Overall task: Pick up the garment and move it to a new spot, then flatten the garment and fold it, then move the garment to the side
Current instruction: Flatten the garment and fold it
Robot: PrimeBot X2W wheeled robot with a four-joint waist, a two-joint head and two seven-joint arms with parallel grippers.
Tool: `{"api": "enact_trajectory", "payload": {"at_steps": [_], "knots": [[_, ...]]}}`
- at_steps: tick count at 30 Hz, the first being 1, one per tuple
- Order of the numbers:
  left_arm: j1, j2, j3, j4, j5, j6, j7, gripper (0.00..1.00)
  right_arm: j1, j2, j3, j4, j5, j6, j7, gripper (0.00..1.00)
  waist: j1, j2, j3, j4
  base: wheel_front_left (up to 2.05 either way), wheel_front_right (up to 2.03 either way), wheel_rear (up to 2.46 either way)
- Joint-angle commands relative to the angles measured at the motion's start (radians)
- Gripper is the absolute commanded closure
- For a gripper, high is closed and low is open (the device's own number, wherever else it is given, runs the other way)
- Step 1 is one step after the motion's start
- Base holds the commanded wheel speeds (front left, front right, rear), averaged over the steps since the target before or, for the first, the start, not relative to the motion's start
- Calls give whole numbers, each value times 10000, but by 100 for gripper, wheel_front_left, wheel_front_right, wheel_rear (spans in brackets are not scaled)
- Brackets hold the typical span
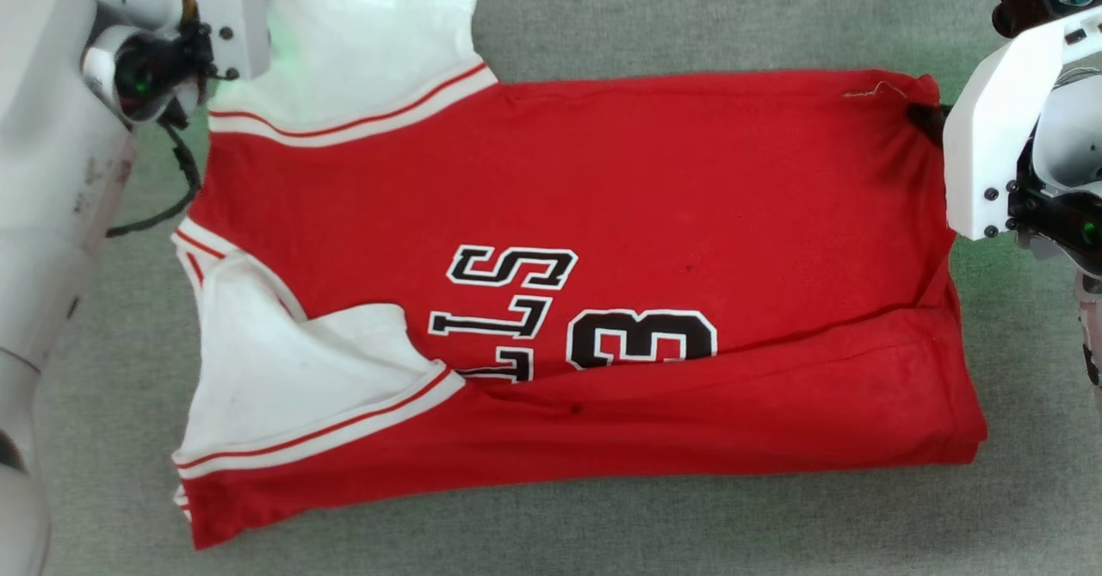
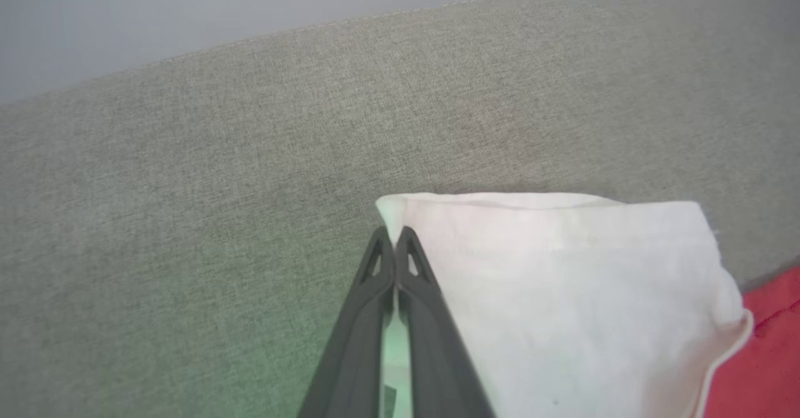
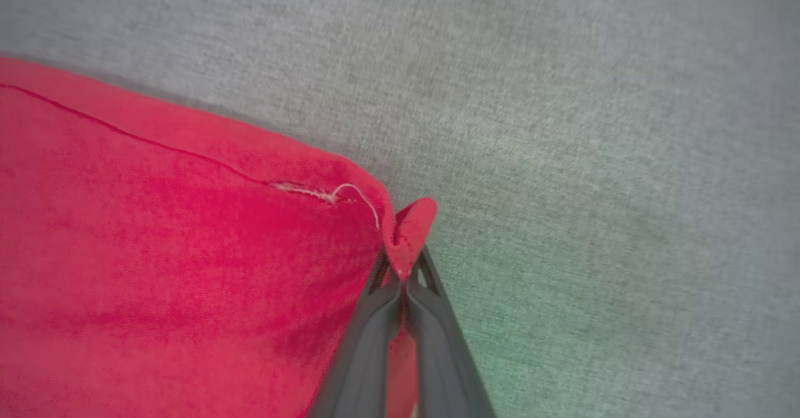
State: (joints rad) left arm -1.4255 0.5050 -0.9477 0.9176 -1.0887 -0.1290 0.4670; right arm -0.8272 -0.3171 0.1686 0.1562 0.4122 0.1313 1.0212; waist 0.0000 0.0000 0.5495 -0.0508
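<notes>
The garment [image 1: 654, 180], a red jersey with black-and-white lettering and white striped trim, lies spread across the grey cloth surface, its near long edge folded over. At its far left, a white shoulder flap [image 2: 562, 293] is pinched at the corner by my left gripper [image 2: 392, 243], which is shut on it. The left wrist housing covers that gripper in the head view. At the far right corner, my right gripper [image 3: 403, 268] is shut on the red hem corner [image 3: 409, 224]; its dark fingertips [image 1: 925, 120] reach into the fabric.
Grey woven cloth [image 1: 689, 16] covers the surface all around the jersey. Its far edge [image 2: 250, 40] meets a pale wall. My left arm [image 1: 52, 214] runs along the left side, my right wrist housing [image 1: 999, 145] stands at the right.
</notes>
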Motion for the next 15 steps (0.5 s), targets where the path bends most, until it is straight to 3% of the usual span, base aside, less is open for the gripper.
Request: {"api": "enact_trajectory", "payload": {"at_steps": [1,15], "knots": [[195,-65,-8,-51,-143,-22,-169,100,-113,-139,71,136,-128,-12,-334,100,0,0,-370,189,0,0,0],[1174,384,-466,-1249,-1095,-22,-489,100,1042,-1281,825,408,654,-12,-1781,100,0,0,-2420,992,0,0,0]]}}
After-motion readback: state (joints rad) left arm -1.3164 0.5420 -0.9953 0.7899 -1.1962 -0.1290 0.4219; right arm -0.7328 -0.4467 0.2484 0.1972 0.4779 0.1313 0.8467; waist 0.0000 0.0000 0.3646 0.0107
